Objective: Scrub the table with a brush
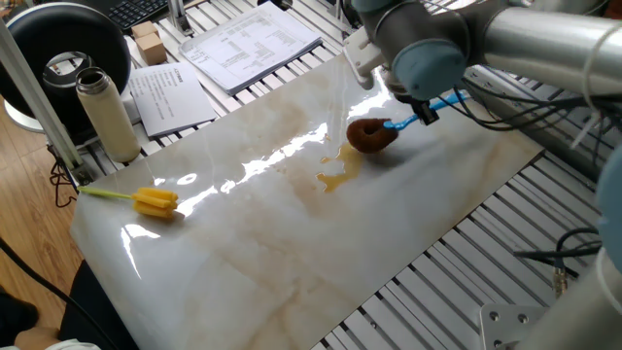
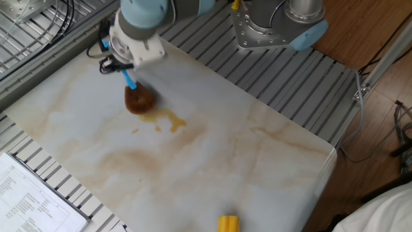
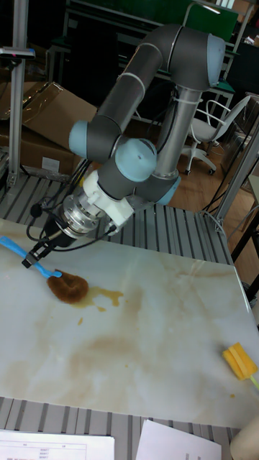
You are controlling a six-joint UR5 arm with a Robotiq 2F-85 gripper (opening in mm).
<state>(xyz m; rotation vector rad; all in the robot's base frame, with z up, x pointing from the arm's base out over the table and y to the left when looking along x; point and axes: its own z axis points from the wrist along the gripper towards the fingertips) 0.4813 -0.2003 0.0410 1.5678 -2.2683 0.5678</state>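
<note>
**Brush head down beside the amber spill**

The claw (image 3: 34, 256) was closed on the slim blue handle of the brush (image 1: 372, 134), gripping it partway along so that a stub of handle stuck out behind the fingers. The handle slanted down to the round brown head, which sat on the table (image 1: 292, 253). In the tall fixed view the head lay toward the left of the slab, at the left end of the amber stain (image 3: 104, 296), touching or just short of it. The stain (image 2: 166, 120) trailed off toward the middle of the marble, with a few small drops beside it. A yellow sponge brush (image 1: 154, 201) lay well apart near the opposite end of the slab. Off the slab stood a pale flask (image 1: 106, 114), with printed papers (image 1: 251, 43) near it on the slatted frame.
</note>
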